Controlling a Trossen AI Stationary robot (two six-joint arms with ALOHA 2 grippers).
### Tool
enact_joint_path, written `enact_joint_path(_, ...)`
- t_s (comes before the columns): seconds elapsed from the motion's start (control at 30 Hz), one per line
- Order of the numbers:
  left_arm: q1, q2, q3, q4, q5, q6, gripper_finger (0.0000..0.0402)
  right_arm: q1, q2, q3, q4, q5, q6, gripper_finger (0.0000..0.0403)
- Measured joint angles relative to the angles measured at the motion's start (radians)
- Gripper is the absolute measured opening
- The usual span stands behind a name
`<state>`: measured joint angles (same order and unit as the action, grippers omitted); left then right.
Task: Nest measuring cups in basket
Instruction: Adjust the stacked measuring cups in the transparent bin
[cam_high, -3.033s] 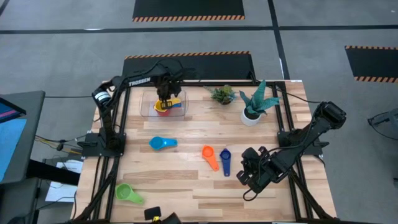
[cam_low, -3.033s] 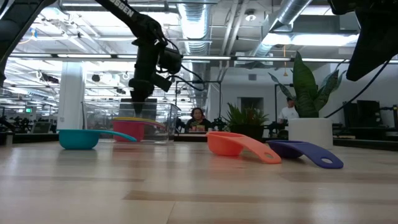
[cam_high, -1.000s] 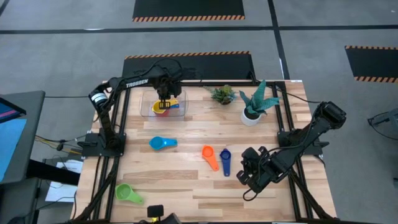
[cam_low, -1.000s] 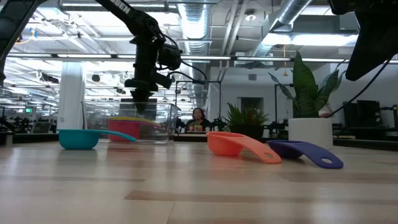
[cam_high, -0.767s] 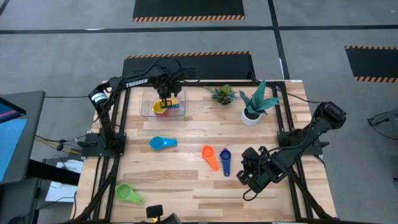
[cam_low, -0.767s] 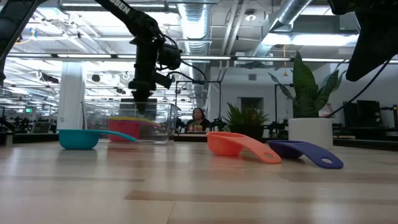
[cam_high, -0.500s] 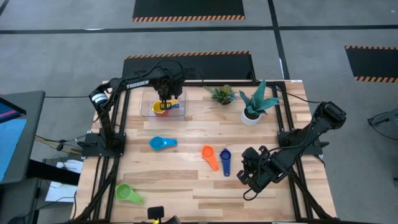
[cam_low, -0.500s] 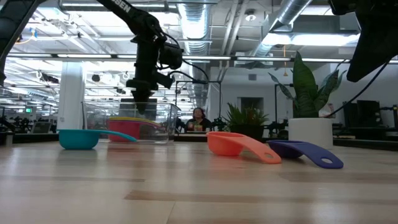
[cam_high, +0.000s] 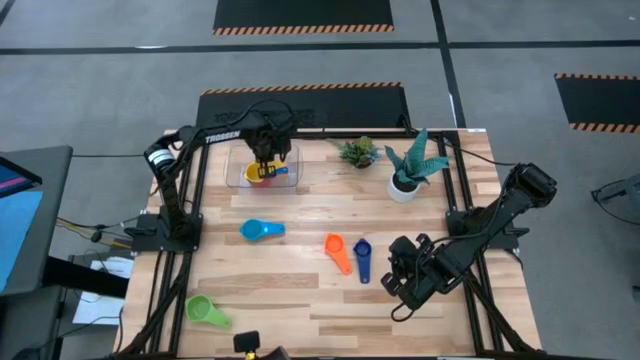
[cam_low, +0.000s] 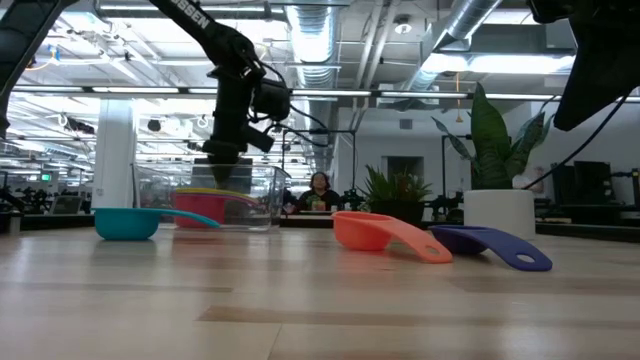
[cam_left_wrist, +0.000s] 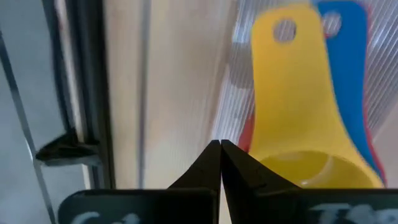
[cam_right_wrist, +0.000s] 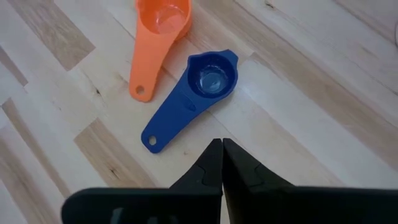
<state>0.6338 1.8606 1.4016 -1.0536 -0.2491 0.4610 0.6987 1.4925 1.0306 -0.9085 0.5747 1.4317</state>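
The clear basket (cam_high: 235, 176) stands at the table's far left. In it a yellow cup (cam_left_wrist: 292, 118) lies nested on a red cup (cam_low: 205, 206) and a blue cup (cam_left_wrist: 348, 56). My left gripper (cam_left_wrist: 220, 148) is shut and points down over the basket, its tips beside the yellow bowl's rim. Lying on the wood are a light blue cup (cam_high: 262, 230), an orange cup (cam_right_wrist: 158, 34), a dark blue cup (cam_right_wrist: 199, 93) and a green cup (cam_high: 205, 311). My right gripper (cam_right_wrist: 222, 144) hangs shut above the table, near the dark blue cup's handle end. My left gripper's shut fingertips (cam_left_wrist: 230, 155) come from above and stand at the rim of the yellow cup's bowl (cam_left_wrist: 273, 163). I cannot tell whether they touch it.
A white pot with a green plant (cam_high: 404, 184) and a smaller plant (cam_high: 358, 152) stand at the table's far right. A dark frame rail (cam_high: 300, 130) runs along the far edge behind the basket. Bare wood lies between the loose cups and the basket.
My left gripper has rolled slightly about its pointing line and sunk a little over the basket, staying shut. The nested cups in the basket have shifted slightly to the left.
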Motion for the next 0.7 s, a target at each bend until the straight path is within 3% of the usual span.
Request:
enact_joint_path(0.3, -0.011, 0.002, -0.018, 0.071, 0.008, 0.003, 0.0, 0.0, 0.0, 0.0, -0.003, 0.001, -0.001, 0.0017)
enact_joint_path(0.5, -0.022, 0.006, -0.018, 0.065, 0.093, 0.004, 0.0, 0.0, 0.0, 0.0, -0.003, 0.001, -0.001, 0.0021)
enact_joint_path(0.7, -0.05, 0.006, -0.018, 0.059, 0.069, 0.004, 0.0, 0.0, 0.0, 0.0, -0.003, 0.001, 0.0, 0.0017)
